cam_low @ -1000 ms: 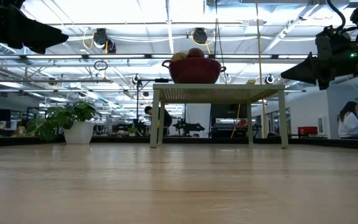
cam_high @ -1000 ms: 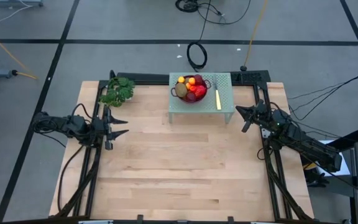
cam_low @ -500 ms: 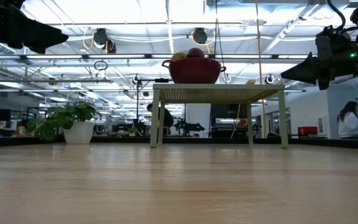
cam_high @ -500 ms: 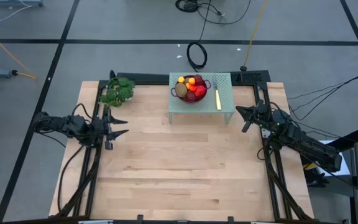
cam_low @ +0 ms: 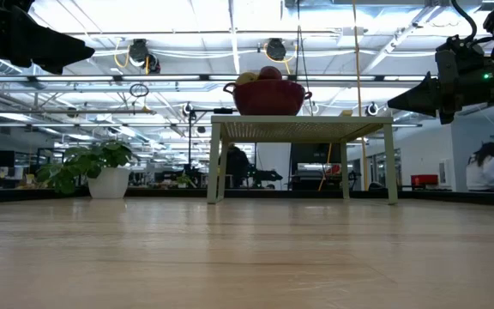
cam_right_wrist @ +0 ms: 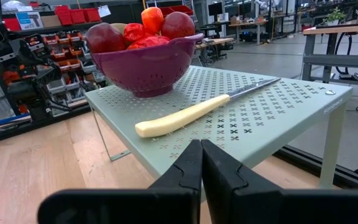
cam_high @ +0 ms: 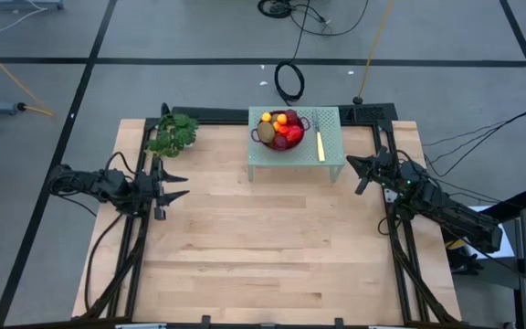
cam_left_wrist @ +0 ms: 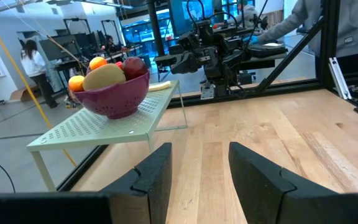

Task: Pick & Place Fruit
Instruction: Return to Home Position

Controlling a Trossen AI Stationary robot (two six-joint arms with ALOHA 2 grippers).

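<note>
**Wood, metal, plastic**

The pale plank table top (cam_high: 263,238) is smooth, matt wood. The pale green perforated shelf (cam_right_wrist: 278,115) looks like painted metal. The violet strainer bowl (cam_right_wrist: 145,71) shines like plastic; the red fruit (cam_right_wrist: 178,25) has glossy skin.

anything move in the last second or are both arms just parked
Nothing on the table. Beyond it, a person behind the shelf stepped slightly rightward in the low view. Both arms kept still, left gripper open, right gripper shut; fruit, strainer bowl and knife unmoved.
</note>
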